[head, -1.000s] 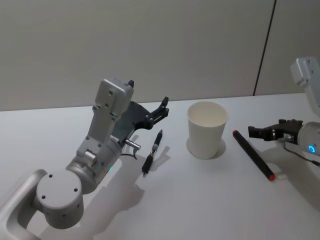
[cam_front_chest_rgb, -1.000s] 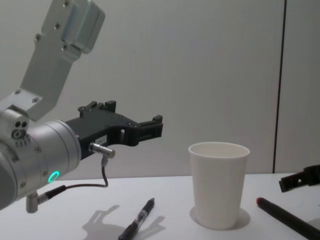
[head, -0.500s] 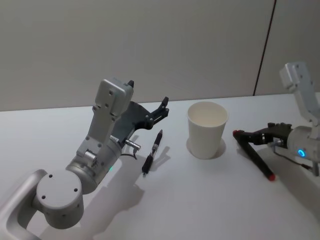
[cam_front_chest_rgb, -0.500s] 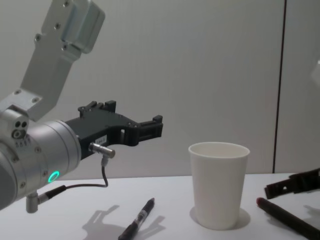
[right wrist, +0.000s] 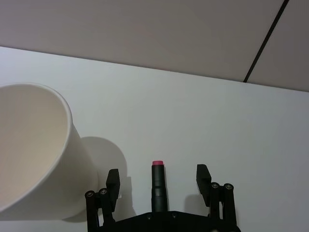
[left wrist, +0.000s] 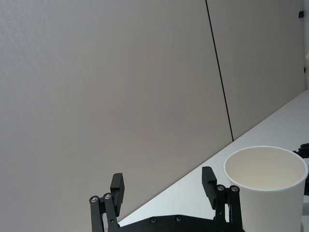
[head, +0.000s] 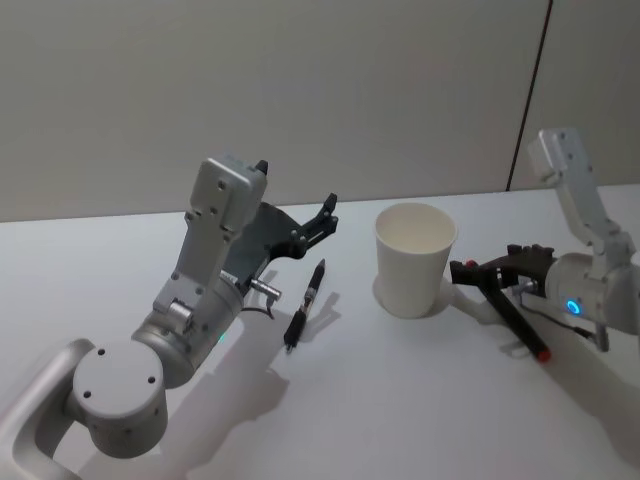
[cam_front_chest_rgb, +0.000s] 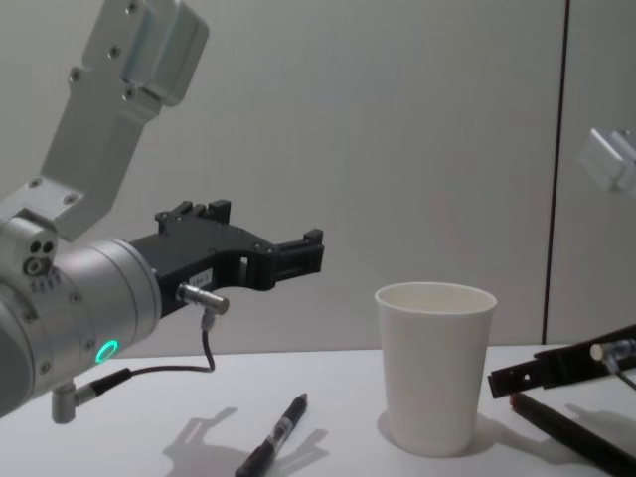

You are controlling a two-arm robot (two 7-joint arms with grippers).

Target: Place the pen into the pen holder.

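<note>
Right gripper (right wrist: 158, 180): fingers spread wide, just above the red-tipped pen (right wrist: 157, 174), beside the pen holder (right wrist: 34, 154).
Left gripper (left wrist: 163, 183): fingers apart, raised, empty.
Pen contact: cannot tell.

Bare lab-like test room, plain white table (head: 400, 420), grey panelled wall (head: 350, 90)

White pen holder (head: 414, 262) upright; red-tipped black pen (head: 522, 325) flat beside it.
</note>
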